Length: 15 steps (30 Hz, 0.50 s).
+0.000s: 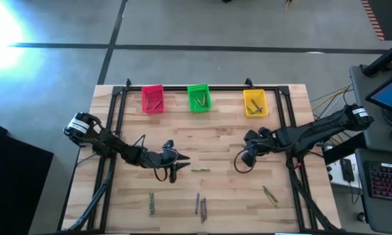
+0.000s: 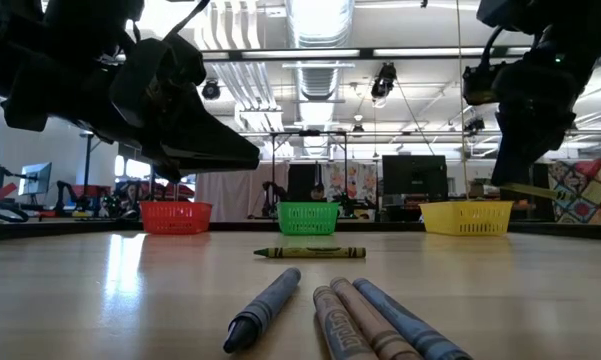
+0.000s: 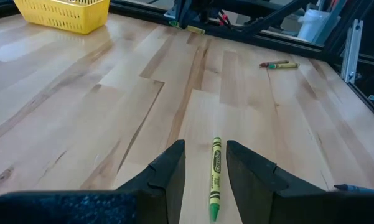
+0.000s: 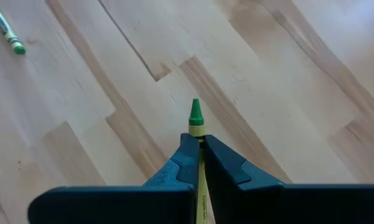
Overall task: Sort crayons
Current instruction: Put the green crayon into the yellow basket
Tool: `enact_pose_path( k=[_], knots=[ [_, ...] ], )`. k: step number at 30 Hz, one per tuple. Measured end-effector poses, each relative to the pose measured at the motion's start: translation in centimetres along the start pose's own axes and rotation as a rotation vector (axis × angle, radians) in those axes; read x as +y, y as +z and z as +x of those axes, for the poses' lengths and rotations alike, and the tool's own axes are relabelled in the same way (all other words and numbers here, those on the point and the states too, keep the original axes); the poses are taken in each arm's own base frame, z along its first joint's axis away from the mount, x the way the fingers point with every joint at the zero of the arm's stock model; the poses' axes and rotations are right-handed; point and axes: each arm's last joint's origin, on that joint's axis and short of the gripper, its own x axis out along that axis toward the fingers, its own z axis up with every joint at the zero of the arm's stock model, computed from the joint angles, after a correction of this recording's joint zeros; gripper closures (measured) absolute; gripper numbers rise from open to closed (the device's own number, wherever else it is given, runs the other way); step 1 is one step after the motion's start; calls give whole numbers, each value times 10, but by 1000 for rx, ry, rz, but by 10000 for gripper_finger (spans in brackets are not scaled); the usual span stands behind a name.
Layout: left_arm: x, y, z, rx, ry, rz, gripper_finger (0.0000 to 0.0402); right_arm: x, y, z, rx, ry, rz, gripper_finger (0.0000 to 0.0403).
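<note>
Crayons lie scattered on the pale wooden plank surface (image 1: 222, 140), before pink (image 1: 152, 98), green (image 1: 198, 98) and yellow plastic bins (image 1: 255, 102). Left end effector (image 3: 205, 168) hovers part open, short of and above a green crayon (image 3: 215, 177); right end effector (image 4: 198, 158) pinches another green-tipped crayon (image 4: 196, 121) above the wood.

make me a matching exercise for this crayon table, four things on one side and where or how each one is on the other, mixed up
Things:
1. left gripper
2. right gripper
3. pink bin
4. yellow bin

Places or states:
A. far edge of the table, on the right arm's side
B. shut on a green-tipped crayon
C. far edge of the table, on the left arm's side
D. jaws part open above the table, short of a green crayon lying on it

Pairs: 1-D, 2-B, 3-C, 4-A
</note>
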Motion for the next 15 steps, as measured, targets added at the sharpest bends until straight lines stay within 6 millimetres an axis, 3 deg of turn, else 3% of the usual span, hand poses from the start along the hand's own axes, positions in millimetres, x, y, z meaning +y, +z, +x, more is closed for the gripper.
enact_pose_path(
  k=[7, 15],
  knots=[
    [0, 0, 0, -4, -2, -39, 301, -5, 15, -2, -34, -6, -21, 394],
    [-1, 4, -1, -17, -6, -46, 301, -26, 55, -13, -117, -51, -16, 394]
  ],
)
